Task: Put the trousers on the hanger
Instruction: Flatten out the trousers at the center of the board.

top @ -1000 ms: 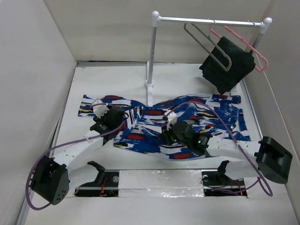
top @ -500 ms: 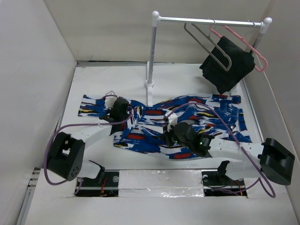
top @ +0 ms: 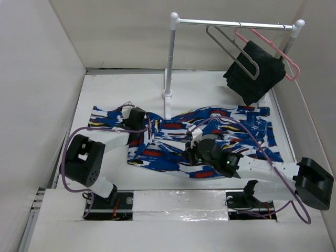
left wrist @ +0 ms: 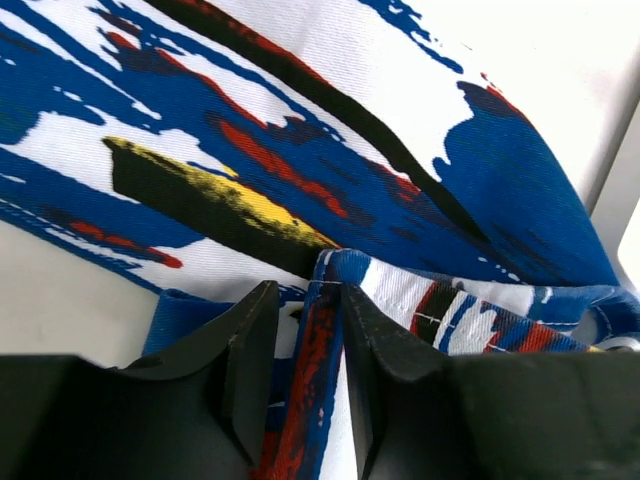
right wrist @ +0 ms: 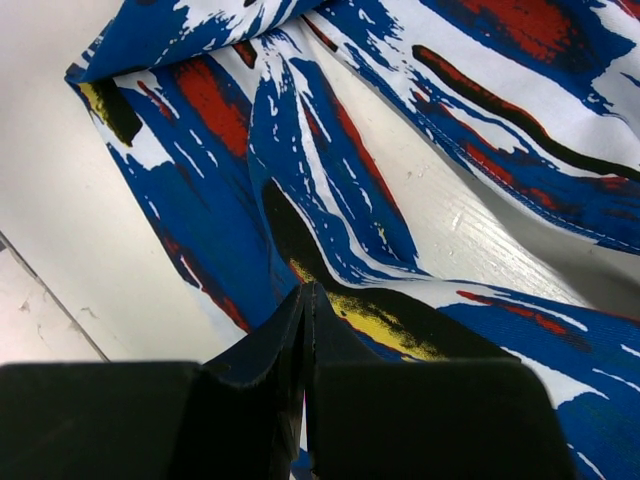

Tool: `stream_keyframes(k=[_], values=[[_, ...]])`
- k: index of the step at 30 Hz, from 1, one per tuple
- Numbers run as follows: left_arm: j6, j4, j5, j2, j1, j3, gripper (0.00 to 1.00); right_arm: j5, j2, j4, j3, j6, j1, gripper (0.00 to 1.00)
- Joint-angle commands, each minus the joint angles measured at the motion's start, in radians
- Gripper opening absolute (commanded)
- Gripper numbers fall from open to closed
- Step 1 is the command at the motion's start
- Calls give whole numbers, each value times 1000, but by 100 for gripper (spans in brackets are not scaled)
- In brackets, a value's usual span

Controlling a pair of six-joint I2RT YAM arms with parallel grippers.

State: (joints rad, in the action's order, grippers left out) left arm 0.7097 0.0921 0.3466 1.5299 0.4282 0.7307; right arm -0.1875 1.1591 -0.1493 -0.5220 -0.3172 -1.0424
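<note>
Left wrist: left tool (left wrist: 305,305) straddles a fold of the trousers (left wrist: 300,150); right tool (right wrist: 305,295) is shut over them.

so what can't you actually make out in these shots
- Right wrist view: whether the shut right gripper pinches the trousers; its fingers hide the contact.
- Left wrist view: fold in the left gripper, cut off at the bottom edge.
- Top view: pink hanger lower bar, behind the black cloth.

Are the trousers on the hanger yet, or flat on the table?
The trousers lie rumpled on the table; wire hanger hangs empty on the rail.
</note>
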Motion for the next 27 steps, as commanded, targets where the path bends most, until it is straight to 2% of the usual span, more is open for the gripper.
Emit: stream_keyframes(k=[1, 9, 11, 15, 19, 27], values=[[-19, 32, -31, 10, -2, 27, 29, -9, -6, -59, 8, -10, -10, 5], [-3, 136, -95, -8, -2, -46, 28, -1, 17, -62, 2, -11, -10, 5], [5, 132, -93, -16, -2, -50, 23, 11, 17, -85, 7, -14, -10, 6], [7, 153, -101, -31, -2, -59, 20, 8, 36, -84, -1, -20, -19, 5], [17, 129, -80, -59, -2, -54, 4, 19, 40, -96, 5, -20, -28, 6], [60, 33, 28, -295, -2, -71, 0, -64, 5, -39, 2, -16, -28, 6]])
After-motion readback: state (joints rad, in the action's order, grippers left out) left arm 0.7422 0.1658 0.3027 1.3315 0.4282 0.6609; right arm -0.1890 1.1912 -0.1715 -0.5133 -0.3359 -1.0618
